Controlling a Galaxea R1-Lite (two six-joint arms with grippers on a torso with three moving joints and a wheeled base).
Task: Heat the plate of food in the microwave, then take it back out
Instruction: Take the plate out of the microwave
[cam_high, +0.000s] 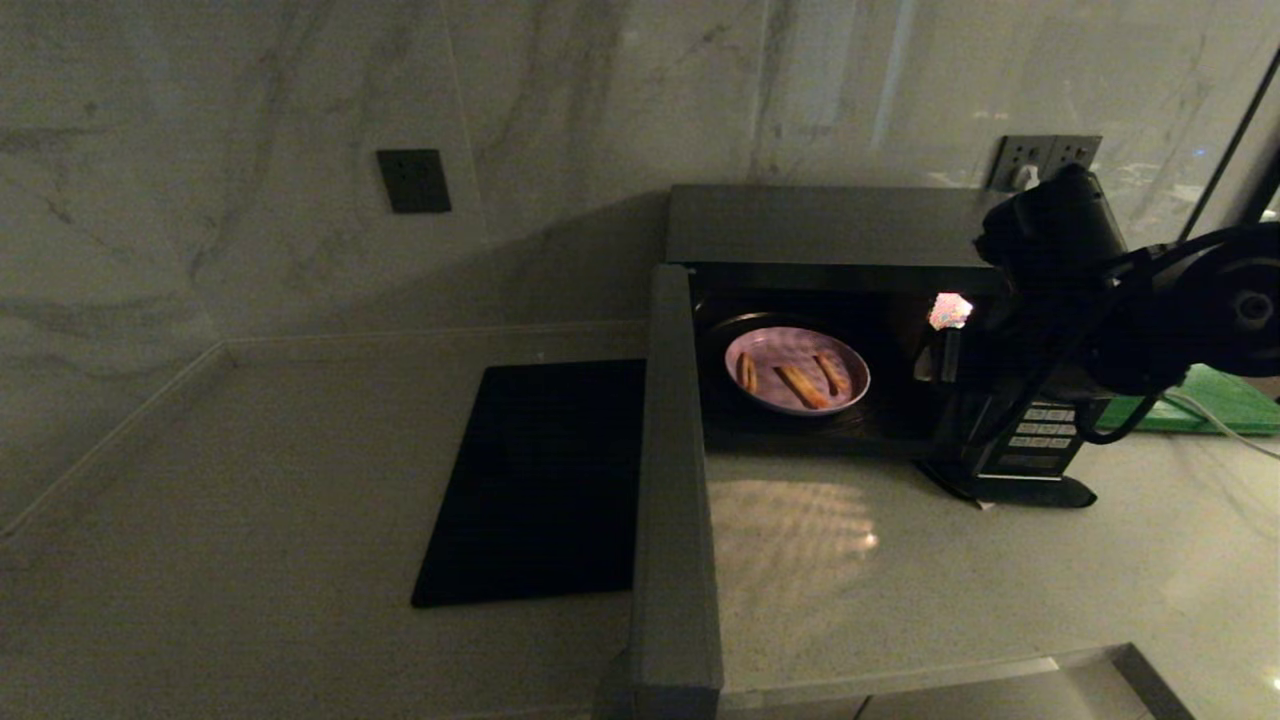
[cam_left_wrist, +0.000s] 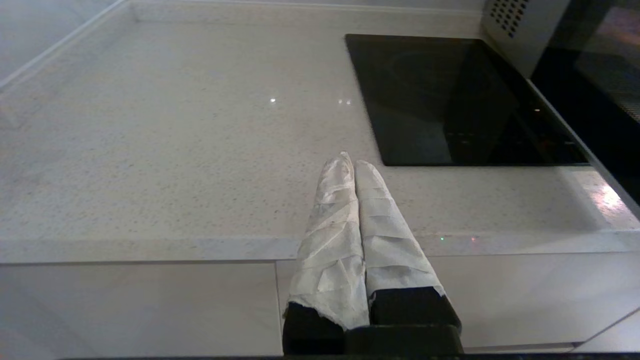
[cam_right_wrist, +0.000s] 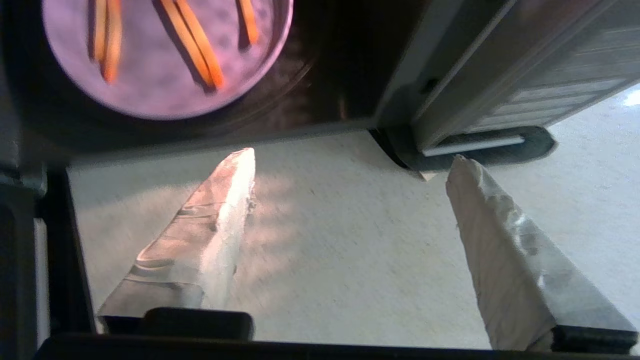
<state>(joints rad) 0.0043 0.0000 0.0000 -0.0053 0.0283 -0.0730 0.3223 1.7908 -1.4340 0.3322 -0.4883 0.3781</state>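
The microwave (cam_high: 830, 225) stands open on the counter, its door (cam_high: 675, 450) swung out to the left and its inside lit. On the turntable sits the plate of food (cam_high: 797, 370), a light-purple plate (cam_right_wrist: 165, 65) with three orange-tan sticks. My right gripper (cam_high: 945, 340) hovers at the right side of the opening, in front of the plate and apart from it. It is open (cam_right_wrist: 352, 160) with only bare counter between its taped fingers. My left gripper (cam_left_wrist: 352, 162) is shut and empty, parked low over the counter's front edge, left of the microwave (cam_left_wrist: 515, 30).
A flat black slab (cam_high: 540, 480) lies on the counter left of the door. A green board (cam_high: 1220, 405) lies right of the microwave, behind my right arm. The keypad (cam_high: 1045, 430) shows below that arm. Marble walls close off the back and the left.
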